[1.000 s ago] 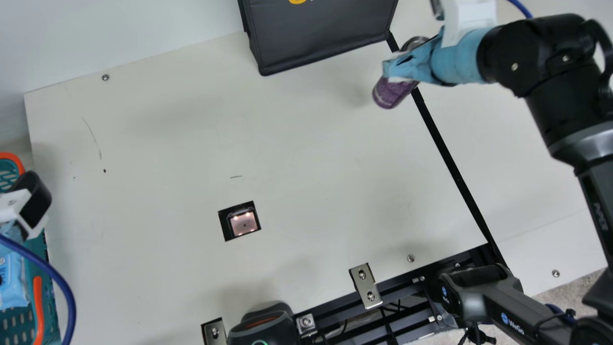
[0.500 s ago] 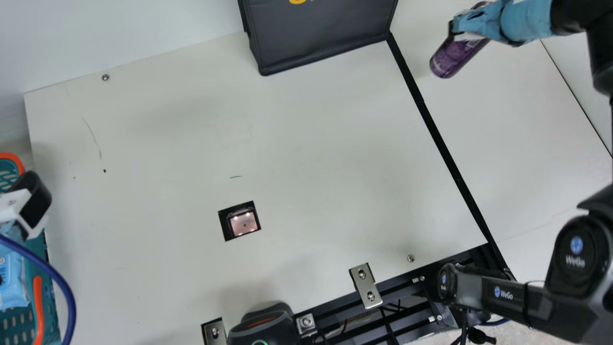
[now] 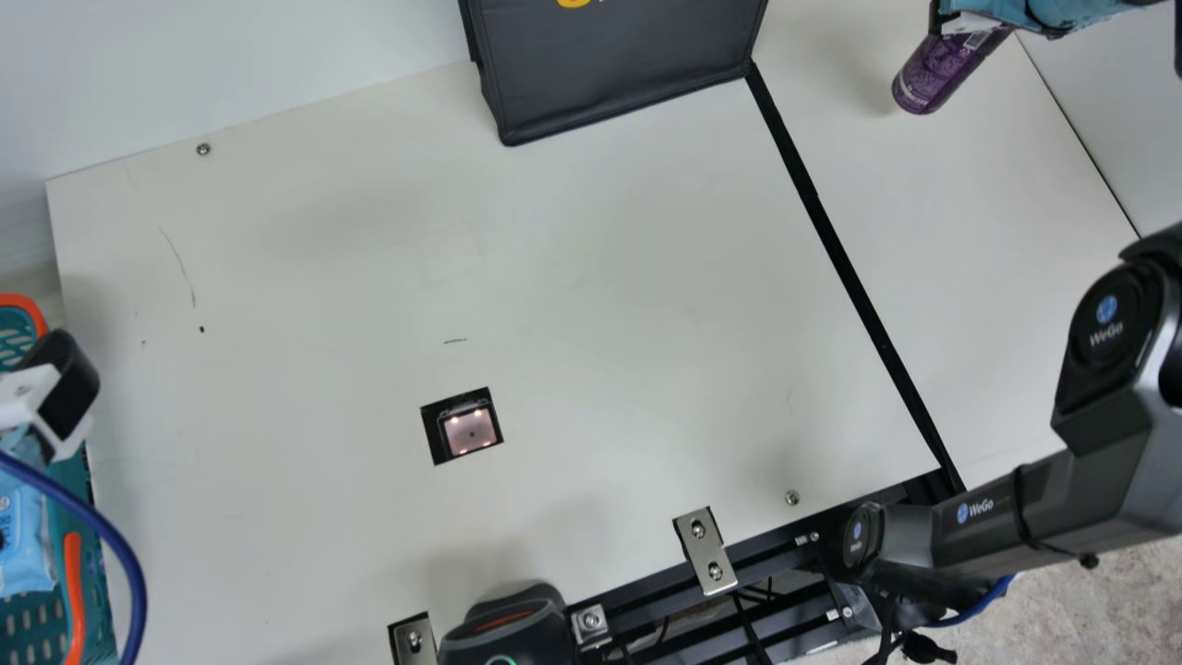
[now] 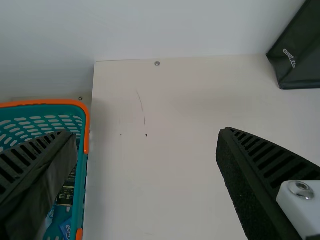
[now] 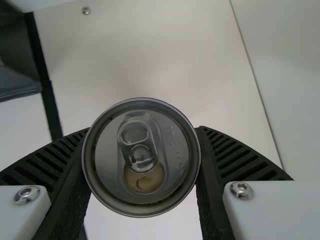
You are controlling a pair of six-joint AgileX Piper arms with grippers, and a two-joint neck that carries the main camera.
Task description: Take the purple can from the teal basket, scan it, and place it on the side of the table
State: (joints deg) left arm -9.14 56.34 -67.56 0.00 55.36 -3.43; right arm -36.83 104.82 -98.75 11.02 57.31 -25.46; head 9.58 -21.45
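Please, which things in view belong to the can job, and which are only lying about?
For the job:
purple can, held in the right tool
teal basket
lit window, apparently the scanner
table, for placing

Probably just lying about:
dark bag at the far edge
blue packet in the basket
black device near the brackets

I've got the main view's top edge cropping my right gripper (image 3: pixel 957 20) and the bag (image 3: pixel 619 69), left edge cropping the basket (image 3: pixel 74 591).

A black bag (image 3: pixel 619 78) stood by one end of a dark strip (image 3: pixel 850 272); a blue packet (image 3: pixel 26 559) lay well apart from both.
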